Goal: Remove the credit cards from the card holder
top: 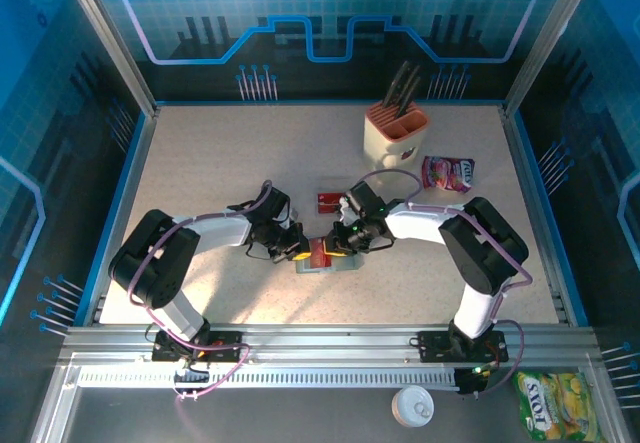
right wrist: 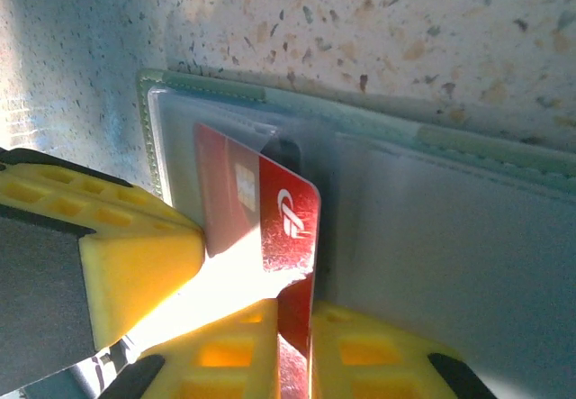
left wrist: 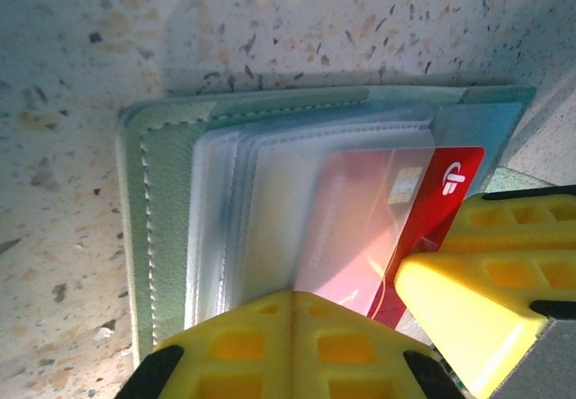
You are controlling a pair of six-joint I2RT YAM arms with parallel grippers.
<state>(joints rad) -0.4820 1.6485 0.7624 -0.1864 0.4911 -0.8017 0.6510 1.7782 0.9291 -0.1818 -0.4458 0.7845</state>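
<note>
Speckled counter (top: 200, 163) inside a blue-walled cell; we found the card holder (left wrist: 162, 192) lying open at its near middle. Left claw (left wrist: 292, 309) was clenched, its tips pressing down on the clear sleeves. Right claw (right wrist: 295, 318) was still part open around a red credit card (right wrist: 288, 219), which sat half out of its sleeve. We judged the edge pinch would be thin: it could slip, or the holder could drag along if the press gave way.
</note>
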